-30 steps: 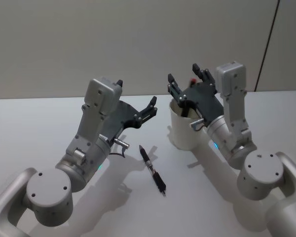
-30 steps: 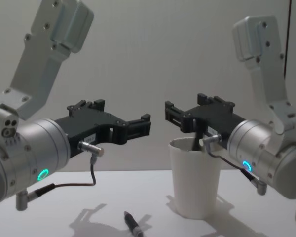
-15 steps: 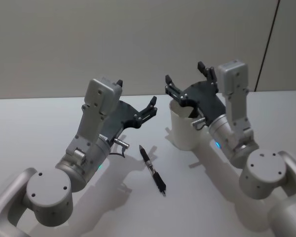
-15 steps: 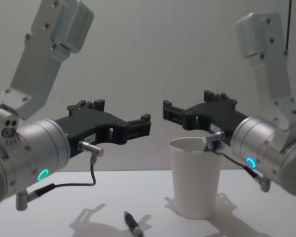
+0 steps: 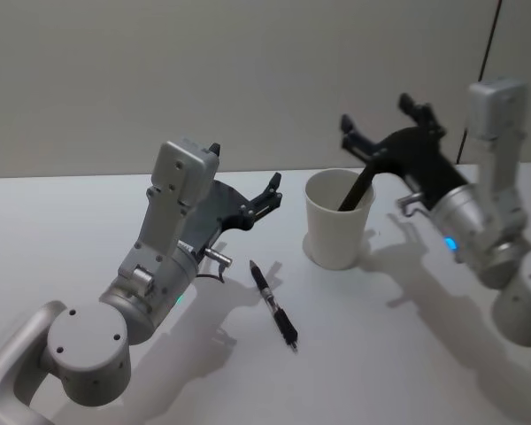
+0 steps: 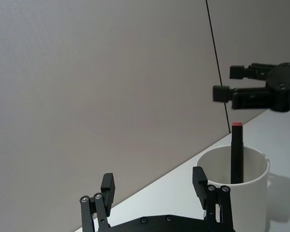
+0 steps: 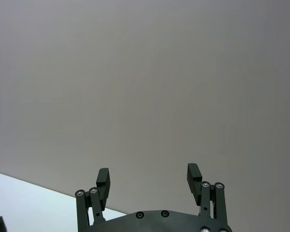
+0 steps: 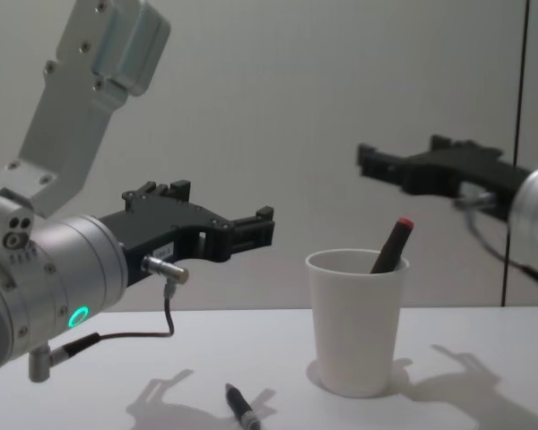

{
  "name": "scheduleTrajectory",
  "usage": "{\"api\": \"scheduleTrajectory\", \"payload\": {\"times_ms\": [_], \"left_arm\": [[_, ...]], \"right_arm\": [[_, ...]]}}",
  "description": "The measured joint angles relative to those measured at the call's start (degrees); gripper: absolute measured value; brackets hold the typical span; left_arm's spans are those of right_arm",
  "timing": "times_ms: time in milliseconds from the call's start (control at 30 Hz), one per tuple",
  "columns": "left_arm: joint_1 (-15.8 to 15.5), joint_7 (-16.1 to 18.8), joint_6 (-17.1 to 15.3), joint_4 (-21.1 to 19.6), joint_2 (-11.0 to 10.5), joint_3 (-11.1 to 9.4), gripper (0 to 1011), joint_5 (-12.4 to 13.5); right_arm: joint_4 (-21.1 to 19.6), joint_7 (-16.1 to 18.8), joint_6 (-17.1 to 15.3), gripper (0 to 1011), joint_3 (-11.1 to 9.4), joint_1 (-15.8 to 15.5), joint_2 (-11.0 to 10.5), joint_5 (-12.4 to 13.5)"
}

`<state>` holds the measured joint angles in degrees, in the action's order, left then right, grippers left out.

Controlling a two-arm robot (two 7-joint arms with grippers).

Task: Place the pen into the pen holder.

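1. Two pens are on view: the red-tipped pen (image 8: 391,247) stands inside the pen holder (image 5: 337,228), and the black pen (image 5: 274,304) lies on the white table (image 5: 71,221).
2. The pen holder is a plain white paper cup with a rolled rim. It stands upright on the table, a little to the right of the middle in the head view.
3. The red-tipped pen is tilted and leans on the cup's rim at the robot's right side. Its red end comes just above the rim (the lower end is hidden inside the cup).
4. The black pen lies flat and diagonal on the table, in front of the cup and to its left. It is near the cup but does not touch it, and no gripper touches it.
5. The left gripper (image 5: 244,166) hangs above the table to the left of the cup. Its jaws are wide apart and hold nothing, and in the left wrist view its fingers point toward the back wall.
6. The right gripper (image 5: 376,112) is raised higher than the rim, above the cup and to its right. Its jaws are also apart and empty, and it is clear of both the cup and the red-tipped pen.
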<state>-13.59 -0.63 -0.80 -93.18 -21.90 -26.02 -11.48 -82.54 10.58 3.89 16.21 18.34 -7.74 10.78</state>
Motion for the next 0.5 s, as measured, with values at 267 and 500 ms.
{"api": "scheduleTrajectory", "payload": {"times_ms": [267, 500], "left_arm": [[0.0, 0.0, 0.0, 0.0, 0.0, 0.0, 1001, 0.0], [0.0, 0.0, 0.0, 0.0, 0.0, 0.0, 1001, 0.0]], "right_arm": [[-4.4, 1.0, -3.4, 1002, -3.7, -2.1, -4.3, 4.8], [-6.5, 0.6, -4.8, 1002, -6.5, -3.7, -7.3, 7.6]]}}
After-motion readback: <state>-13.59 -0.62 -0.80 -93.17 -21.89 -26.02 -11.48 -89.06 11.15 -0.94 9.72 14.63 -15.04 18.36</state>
